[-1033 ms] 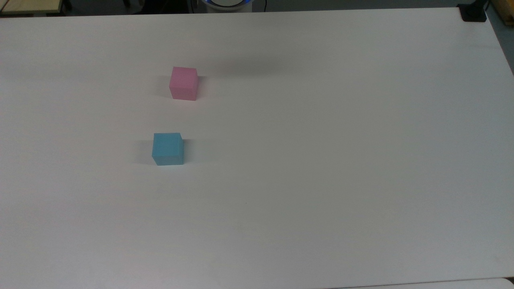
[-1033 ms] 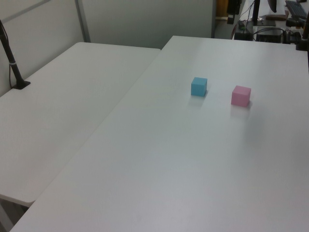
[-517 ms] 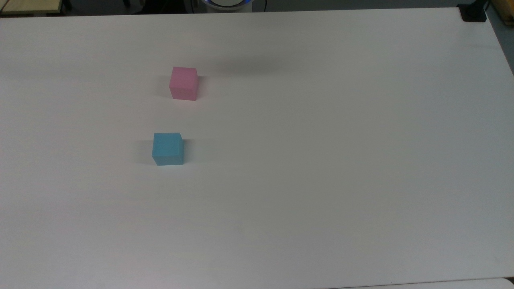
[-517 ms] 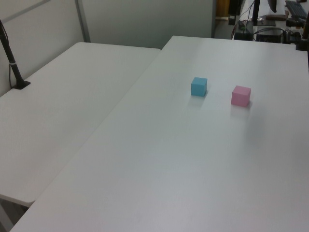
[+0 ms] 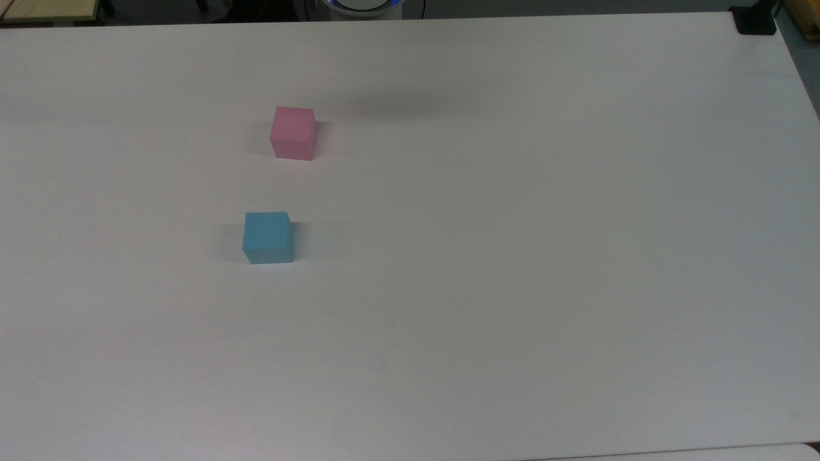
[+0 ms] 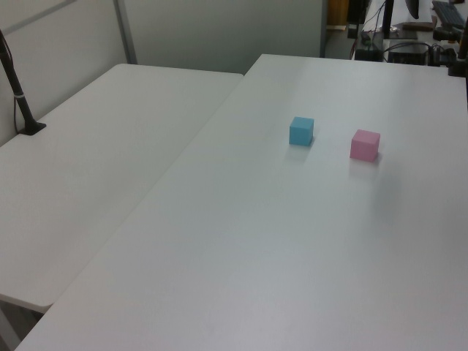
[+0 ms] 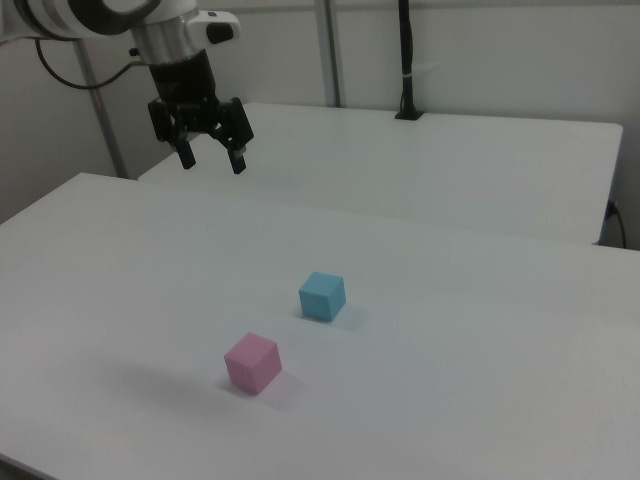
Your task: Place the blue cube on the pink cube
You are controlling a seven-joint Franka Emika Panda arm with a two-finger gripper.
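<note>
Two cubes sit apart on the white table (image 5: pixel 512 256), each flat on one face. In the top view the blue cube (image 5: pixel 268 237) lies below the pink cube (image 5: pixel 293 132), slightly toward the top view's left. In the right view the gripper (image 7: pixel 210 160) hangs high above the table, well away from both cubes, fingers spread and apparently holding nothing. A black post (image 7: pixel 406 60) stands on the adjoining table.

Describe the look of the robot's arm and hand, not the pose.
In the right view, the arm is white with dark bands at its joints and a dark cable trailing along it. A silvery-grey wrist section leads down to the black hand, which ends in two short black fingers.
</note>
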